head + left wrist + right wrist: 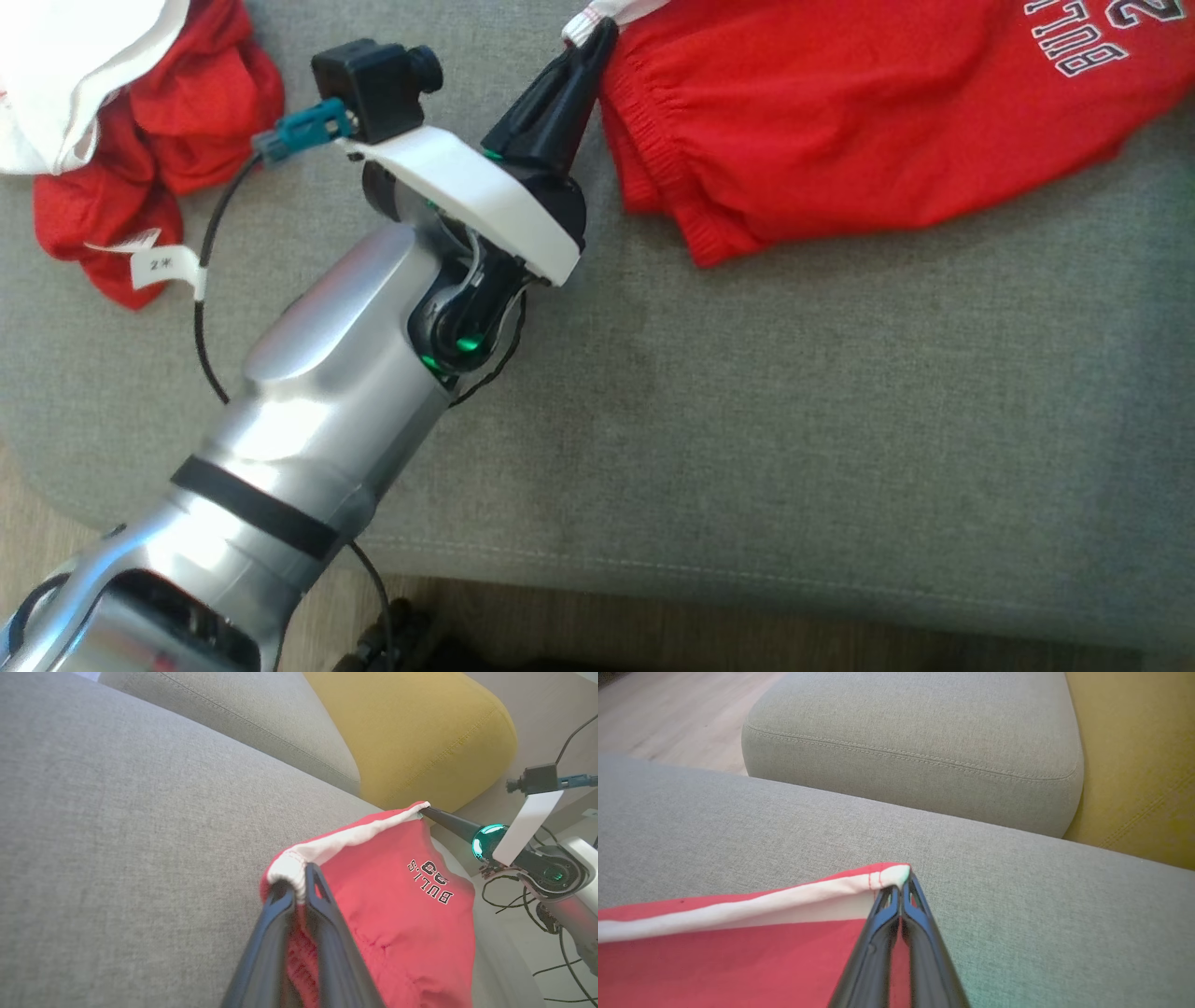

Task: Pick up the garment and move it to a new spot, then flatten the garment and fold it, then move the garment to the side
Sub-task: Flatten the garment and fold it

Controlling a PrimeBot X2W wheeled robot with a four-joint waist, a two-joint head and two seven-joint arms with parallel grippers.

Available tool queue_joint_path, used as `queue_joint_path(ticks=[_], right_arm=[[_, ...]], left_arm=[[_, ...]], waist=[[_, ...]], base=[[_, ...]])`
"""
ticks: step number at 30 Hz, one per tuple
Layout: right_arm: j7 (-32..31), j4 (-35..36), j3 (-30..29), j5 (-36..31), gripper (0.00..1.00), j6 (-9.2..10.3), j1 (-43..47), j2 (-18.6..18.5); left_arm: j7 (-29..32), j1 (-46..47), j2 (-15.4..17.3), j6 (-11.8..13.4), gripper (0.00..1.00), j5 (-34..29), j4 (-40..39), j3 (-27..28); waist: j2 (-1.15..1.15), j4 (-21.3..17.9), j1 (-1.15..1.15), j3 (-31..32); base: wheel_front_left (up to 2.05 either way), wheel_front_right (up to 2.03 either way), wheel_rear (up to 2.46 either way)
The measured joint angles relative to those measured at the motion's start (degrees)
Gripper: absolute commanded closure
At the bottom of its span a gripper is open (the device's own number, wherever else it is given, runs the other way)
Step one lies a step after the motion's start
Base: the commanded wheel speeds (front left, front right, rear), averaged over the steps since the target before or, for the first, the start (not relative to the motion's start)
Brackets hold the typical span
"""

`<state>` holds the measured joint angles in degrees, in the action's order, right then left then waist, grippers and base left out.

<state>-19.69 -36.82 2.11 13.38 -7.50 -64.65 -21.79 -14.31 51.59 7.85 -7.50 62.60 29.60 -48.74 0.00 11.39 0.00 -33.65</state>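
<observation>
On the grey sofa (747, 420) seat, up at the far right of the head view, you have the red garment (840, 140), a pair of shorts, held by its white band down the side, with the body draped down onto the cushion. Your left gripper (602, 35) is clamped on a bunched end of that band, and your right gripper (902, 887) is pinched tight on the opposite corner, so the band runs taut between them. Watch that right corner: the fingertips bite only the very edge of the hem, and I judge that a sharp pull apart could drag it free and drop that side in a crumple. The left hold gathers several layers, so spreading from there may leave a twist in the band. A second heap of red and white cloth (187, 103) lies on the seat near your left arm, and the arm's black cable (207, 308) loops beside it; a wide sweep that way could snag either. The yellow cushion (420, 732) sits close behind the right gripper. Readable writing: the lettering (430, 882) on the shorts spells BULLS with what looks like 23, and a white tag (163, 266) on the left arm's cable seems to say 2X.
</observation>
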Motion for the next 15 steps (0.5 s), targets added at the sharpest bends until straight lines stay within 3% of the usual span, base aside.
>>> queue_joint_path(ticks=[1,2,7,11,15], right_arm=[[1.0,-0.7,0.2,0.6,0.16,0.00,-0.2,0.0],[2.1,-1.4,0.3,1.1,0.00,0.00,-0.4,0.0],[5.7,-2.5,-0.9,5.3,0.00,0.00,-0.1,0.1],[5.9,-2.3,-1.9,8.2,0.00,0.00,2.2,0.2],[5.8,-2.4,-2.5,12.2,0.00,0.00,8.8,1.0]], left_arm=[[0.0,0.3,-0.2,0.0,0.24,-0.4,0.2,0.0],[0.0,0.4,-0.3,0.0,0.00,-0.8,0.4,0.4],[0.0,-0.5,-0.5,0.6,0.00,-8.0,0.4,5.7],[0.0,-3.5,-0.2,3.3,0.00,-15.0,-2.7,11.0],[-0.4,-10.9,0.1,7.8,0.00,-25.6,-9.5,15.6]], waist=[[0.00,0.0,0.00,-0.1],[0.00,0.0,0.01,0.0],[0.00,-0.8,0.00,1.2],[0.00,-1.8,0.00,2.4],[0.00,-2.9,0.00,4.2]], base=[[0.00,0.00,0.00],[0.00,0.00,0.00],[0.00,0.00,0.00],[0.00,0.00,0.00],[0.00,0.00,0.00]])
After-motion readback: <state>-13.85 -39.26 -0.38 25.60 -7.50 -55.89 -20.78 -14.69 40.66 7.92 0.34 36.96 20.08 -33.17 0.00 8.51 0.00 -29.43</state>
